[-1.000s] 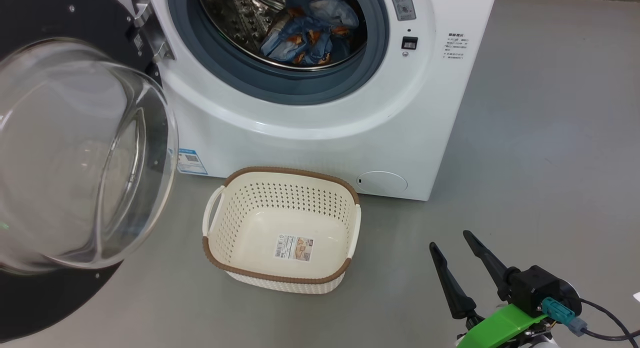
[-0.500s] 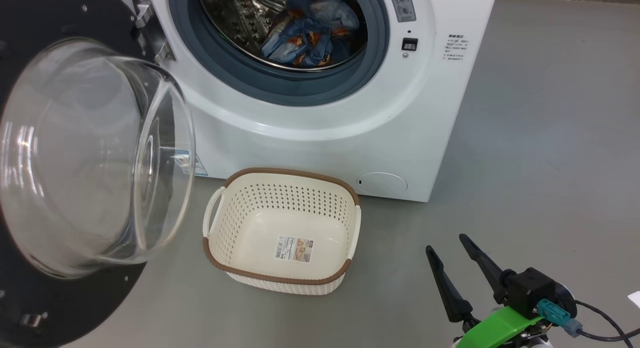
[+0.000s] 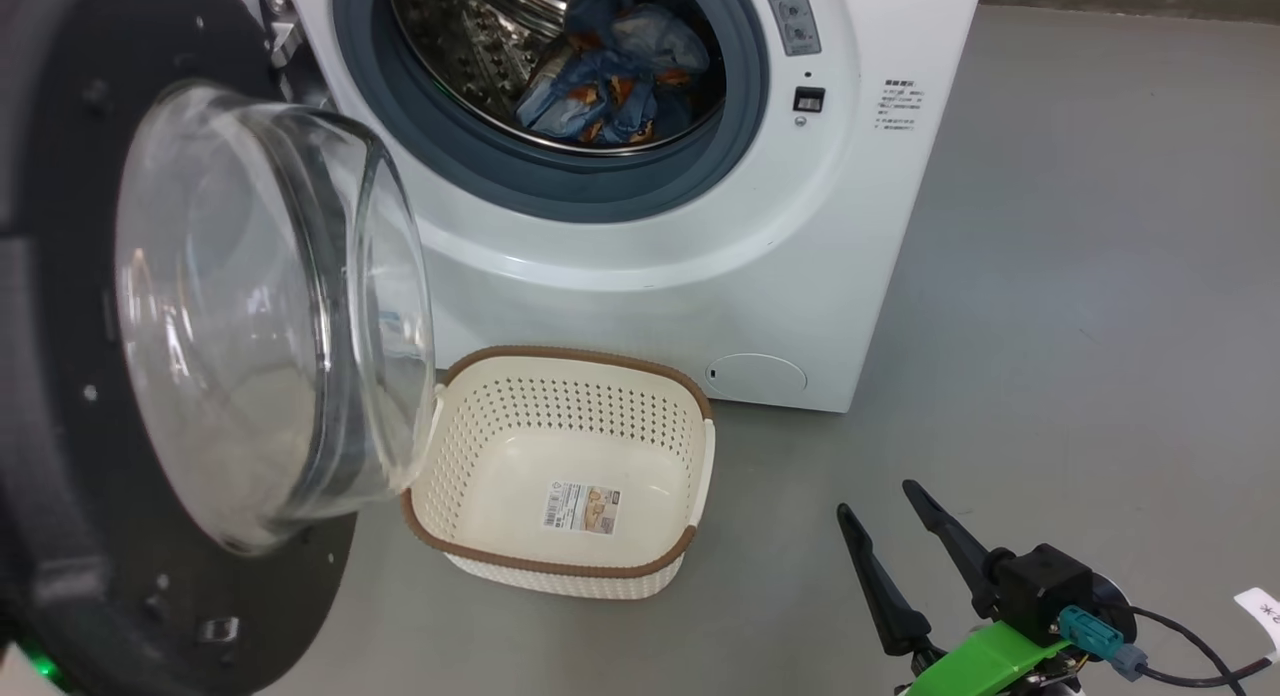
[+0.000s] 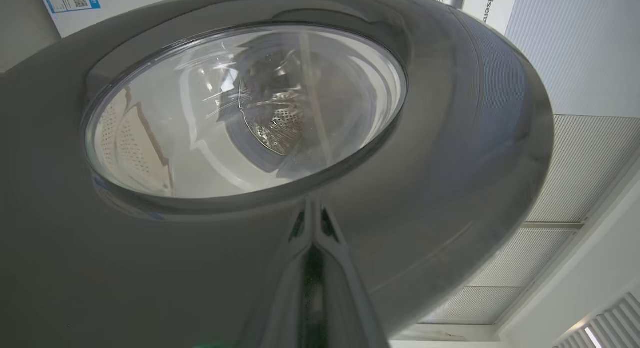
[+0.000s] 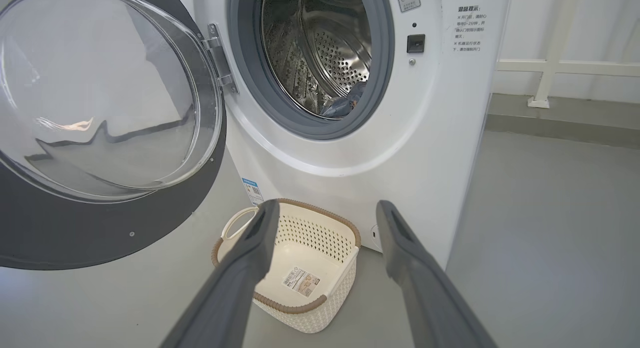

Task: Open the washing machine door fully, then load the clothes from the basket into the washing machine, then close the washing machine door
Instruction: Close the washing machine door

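My left gripper (image 4: 312, 213) has its fingers pinched together, tips right up against the outer face of the door (image 3: 250, 306). Door's a big round thing: wide glossy black rim, clear glass bowl bulging out of the middle. It hangs off the hinge (image 3: 280, 31) on the washer's (image 3: 640, 306) left side, swung partway out, with the bowl side facing across toward the opening and the flat face toward my left gripper.

Right gripper (image 3: 875, 498) sits low over the floor (image 3: 1050, 326), fingers spread wide apart, pointing toward the washer. The basket (image 3: 575, 356) is ahead and to the left of it, on the floor just in front of the washer, long side running along the washer front, with just a paper label (image 3: 582, 506) on its bottom. The clothes (image 3: 610, 76), blue with an orange-brown print, are bunched in the drum (image 3: 460, 36), further ahead of the right gripper and above the basket.
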{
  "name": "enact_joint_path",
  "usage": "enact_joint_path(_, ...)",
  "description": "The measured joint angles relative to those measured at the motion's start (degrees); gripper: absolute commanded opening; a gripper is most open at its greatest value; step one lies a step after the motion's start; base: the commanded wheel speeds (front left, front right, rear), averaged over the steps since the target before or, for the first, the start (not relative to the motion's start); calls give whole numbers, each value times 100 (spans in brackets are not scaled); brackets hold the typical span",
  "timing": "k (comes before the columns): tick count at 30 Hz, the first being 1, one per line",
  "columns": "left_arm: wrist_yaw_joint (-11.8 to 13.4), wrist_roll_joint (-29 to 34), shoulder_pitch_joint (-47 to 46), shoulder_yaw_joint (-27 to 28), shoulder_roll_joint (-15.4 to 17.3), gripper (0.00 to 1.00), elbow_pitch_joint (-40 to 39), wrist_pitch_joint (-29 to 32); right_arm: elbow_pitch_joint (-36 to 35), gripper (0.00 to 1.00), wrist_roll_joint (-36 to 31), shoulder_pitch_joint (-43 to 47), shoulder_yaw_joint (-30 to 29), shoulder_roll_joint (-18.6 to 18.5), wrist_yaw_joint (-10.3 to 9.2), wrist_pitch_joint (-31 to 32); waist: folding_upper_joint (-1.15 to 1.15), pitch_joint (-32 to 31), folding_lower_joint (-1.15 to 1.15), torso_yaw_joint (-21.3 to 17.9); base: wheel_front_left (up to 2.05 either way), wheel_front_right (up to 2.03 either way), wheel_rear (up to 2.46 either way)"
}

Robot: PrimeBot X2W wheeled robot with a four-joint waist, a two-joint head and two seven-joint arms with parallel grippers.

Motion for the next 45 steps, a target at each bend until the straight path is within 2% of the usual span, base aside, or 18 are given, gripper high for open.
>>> enact_joint_path(4,-47,-52,216,-156,-215,0,-359,143,9,100,0,0,22,4,0,-26,0,12,0,-65,0,0,0)
enact_joint_path(10,-333,-141,380,-425,-545,0,-810,226,9,100,0,-2,26,1,0,-48,0,76,0,-214,0,0,0)
enact_joint_path(14,-491,-343,397,-686,-606,0,-929,101,21,100,91,-3,24,3,0,-52,0,115,0,-346,0,0,0)
enact_joint_path(19,-826,-348,491,-1147,-665,0,-1082,-203,25,100,119,-9,16,3,0,-69,0,169,0,-560,0,0,0)
enact_joint_path(25,-1199,-601,488,-1919,-667,0,-1088,-921,31,100,119,-20,-54,-4,0,-96,0,253,0,-852,0,0,0)
enact_joint_path(30,-1468,-591,332,-2625,-665,0,-880,-1934,25,100,119,-133,-68,-2,0,-121,0,354,0,-1156,0,0,0)
enact_joint_path(36,-1538,-40,-224,-3069,-667,0,-645,-2762,32,100,122,-234,-58,3,0,-142,0,487,0,-1472,0,0,0)
enact_joint_path(45,-1538,-174,-873,-3294,-667,0,-319,-3250,60,100,165,-353,-56,12,0,-190,0,697,0,-1900,0,0,0)
